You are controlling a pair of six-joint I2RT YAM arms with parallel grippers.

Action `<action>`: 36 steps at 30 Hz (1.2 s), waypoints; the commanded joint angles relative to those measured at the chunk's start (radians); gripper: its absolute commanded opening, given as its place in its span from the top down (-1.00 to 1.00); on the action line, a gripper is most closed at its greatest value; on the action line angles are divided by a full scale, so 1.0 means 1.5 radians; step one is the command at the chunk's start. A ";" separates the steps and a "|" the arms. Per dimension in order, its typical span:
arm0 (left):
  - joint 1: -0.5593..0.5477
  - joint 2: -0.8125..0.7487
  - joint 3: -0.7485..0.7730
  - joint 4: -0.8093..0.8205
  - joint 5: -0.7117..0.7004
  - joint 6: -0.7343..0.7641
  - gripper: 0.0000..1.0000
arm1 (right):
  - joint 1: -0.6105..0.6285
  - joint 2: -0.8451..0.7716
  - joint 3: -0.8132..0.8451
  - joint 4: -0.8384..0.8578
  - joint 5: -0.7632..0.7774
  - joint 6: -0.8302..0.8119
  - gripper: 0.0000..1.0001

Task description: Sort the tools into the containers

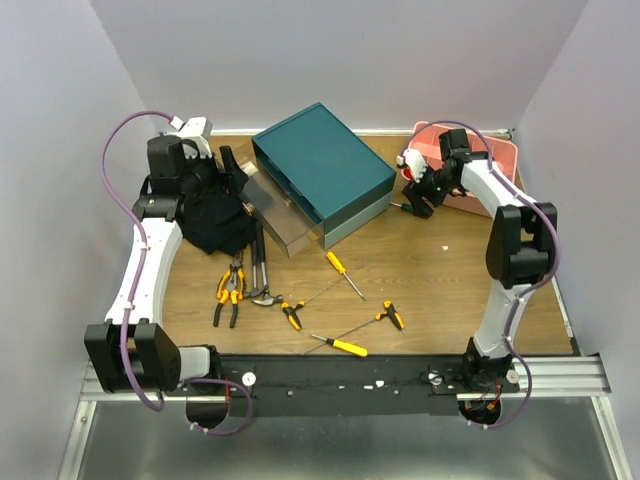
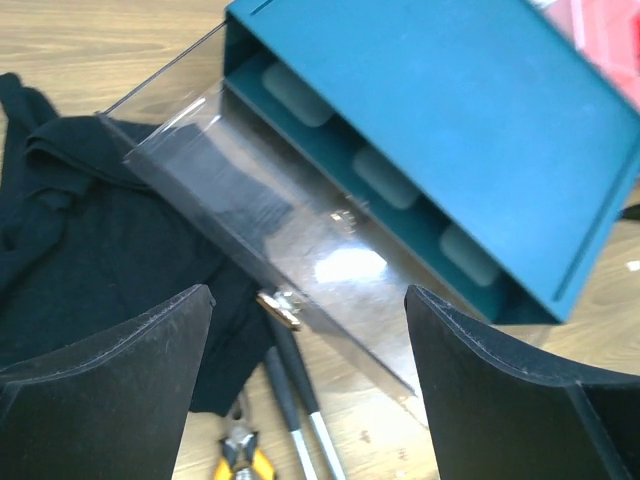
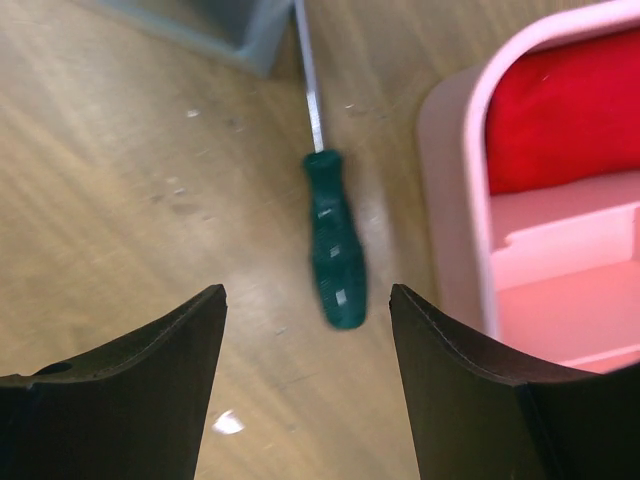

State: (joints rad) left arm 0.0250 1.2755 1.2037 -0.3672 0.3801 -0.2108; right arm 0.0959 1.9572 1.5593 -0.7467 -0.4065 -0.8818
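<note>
At the table's twelve o'clock, the teal drawer box (image 1: 322, 160) shows a clear drawer (image 2: 250, 220) pulled out beneath the left gripper (image 2: 308, 300), jaws parted, empty; the right gripper (image 3: 306, 295), likewise spread, hovers over the green screwdriver (image 3: 333, 255) at two o'clock.

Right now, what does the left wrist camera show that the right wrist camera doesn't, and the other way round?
Left wrist only: the clear drawer pulled out, the black cloth, two hammer handles, the pliers. Right wrist only: the green-handled screwdriver beside the pink tray. Both: the wooden table, open empty jaws on the left gripper and right gripper, and probably the teal box, just a grey-blue corner in the right view.
</note>
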 commanded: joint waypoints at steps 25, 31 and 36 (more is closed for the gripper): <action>0.019 0.022 -0.019 0.036 -0.046 0.045 -0.76 | -0.015 0.077 0.026 -0.099 0.047 -0.061 0.77; 0.019 0.001 -0.045 0.060 -0.079 -0.029 -0.76 | -0.015 -0.065 0.048 -0.111 0.092 0.133 0.99; 0.020 -0.025 -0.079 0.053 -0.143 -0.128 -0.76 | -0.002 -0.158 0.193 -0.130 0.061 0.308 0.99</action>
State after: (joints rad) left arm 0.0502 1.2961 1.1267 -0.3061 0.2703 -0.2562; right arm 0.0742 1.8774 1.6611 -0.9363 -0.2817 -0.6983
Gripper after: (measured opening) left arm 0.880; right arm 0.188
